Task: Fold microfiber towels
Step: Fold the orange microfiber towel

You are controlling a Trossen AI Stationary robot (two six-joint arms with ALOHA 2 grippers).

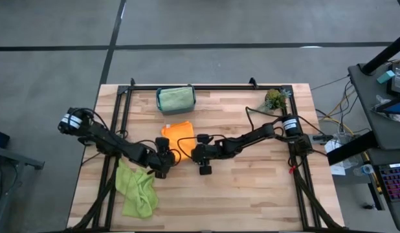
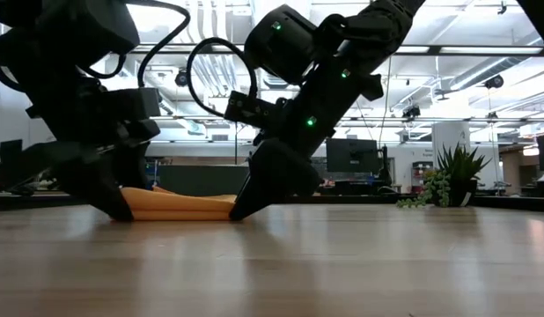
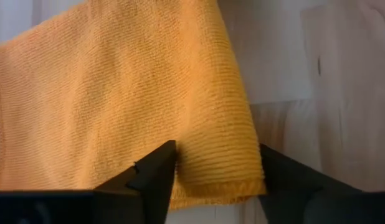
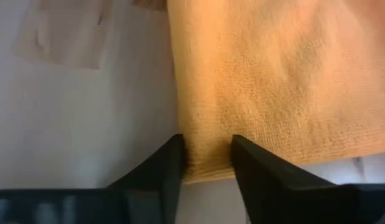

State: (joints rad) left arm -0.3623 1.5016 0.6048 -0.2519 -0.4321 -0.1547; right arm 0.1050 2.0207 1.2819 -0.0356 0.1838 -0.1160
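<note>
While both grippers straddled orange microfiber towel (image 1: 178, 133) corners, jaws apart | left gripper (image 3: 208, 180), right gripper (image 4: 208, 163) | light wooden plank tabletop (image 1: 252, 188) | grey floor (image 1: 51, 71), office monitors (image 2: 349, 157) behind

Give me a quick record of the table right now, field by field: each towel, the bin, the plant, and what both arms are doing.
orange towel: lying flat at the middle of the table
left gripper: down at one corner of the orange towel, jaws straddling its edge
right gripper: down at another corner, jaws straddling the edge
lime green towel: crumpled near the table's front left
teal bin: at the back, a pale green towel inside
plant sprig: back right
</note>
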